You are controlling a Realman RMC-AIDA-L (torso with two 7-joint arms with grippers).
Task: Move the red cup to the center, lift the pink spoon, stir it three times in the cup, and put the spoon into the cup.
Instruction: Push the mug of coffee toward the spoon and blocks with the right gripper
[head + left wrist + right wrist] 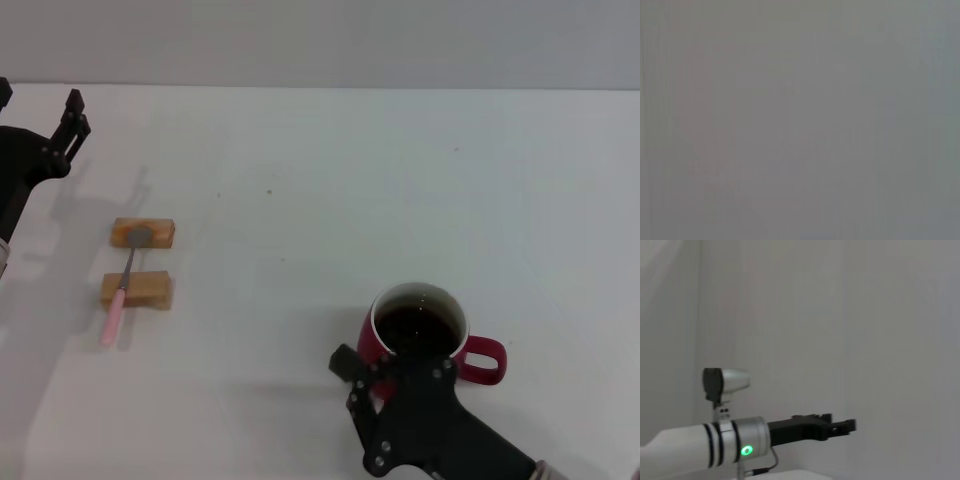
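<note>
While the head view alone shows the work, the red cup (420, 327) stands near the right front of the white table (330, 180), dark liquid inside, its loop handle pointing right; the right gripper (385, 375) is right at its near side, fingers reaching to the cup's left flank, though I cannot tell whether they clamp it; far left, the pink spoon (124, 288) lies across two small wooden blocks (140, 260), bowl on the far block, handle past the near one; the left gripper (62, 130) hangs at the far left edge, fingers apart and holding nothing; broad bare table lies between cup and spoon; the right wrist view shows only the left arm (715, 442) against a wall; the left wrist view is blank grey.
</note>
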